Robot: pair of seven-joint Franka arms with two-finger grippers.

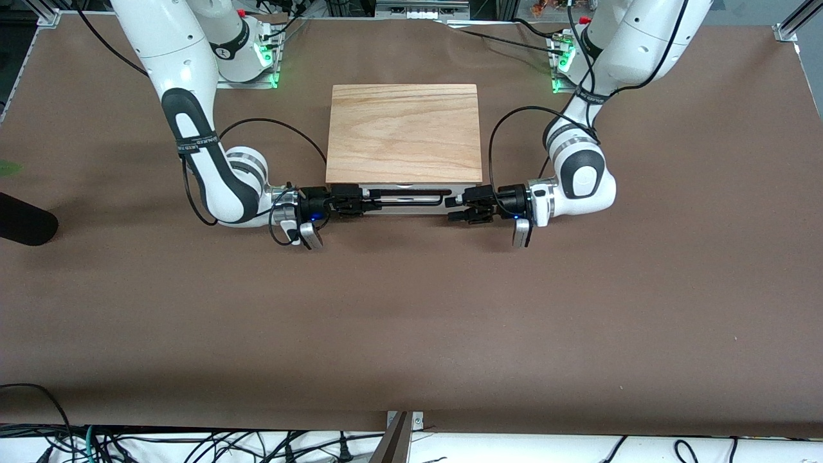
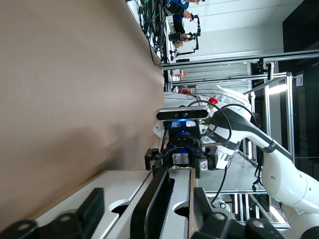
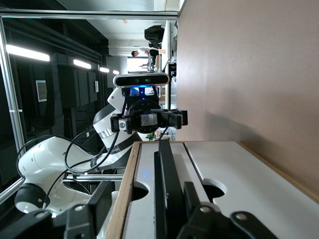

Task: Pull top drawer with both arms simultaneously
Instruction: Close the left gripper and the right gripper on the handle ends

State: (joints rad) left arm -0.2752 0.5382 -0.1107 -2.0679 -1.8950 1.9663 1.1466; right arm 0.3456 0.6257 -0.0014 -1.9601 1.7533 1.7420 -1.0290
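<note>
The top drawer's white front (image 1: 411, 191) shows just under the wood-grain top slab (image 1: 404, 132); no inner tray shows. Its long black wire handle (image 1: 405, 199) runs along the front. My right gripper (image 1: 352, 198) is at the handle's end toward the right arm, open, with the handle (image 3: 167, 179) between its fingers (image 3: 192, 199) and close to one of them. My left gripper (image 1: 453, 209) is at the handle's other end, open, its fingers (image 2: 92, 206) well apart on either side of the handle (image 2: 154, 196). Each wrist view shows the other gripper farther along the handle.
The lower white front panel (image 2: 104, 191) lies beside the top drawer's front, also in the right wrist view (image 3: 244, 169). A dark rounded object (image 1: 22, 220) lies at the right arm's end of the table. Brown tabletop (image 1: 411, 321) stretches toward the front camera.
</note>
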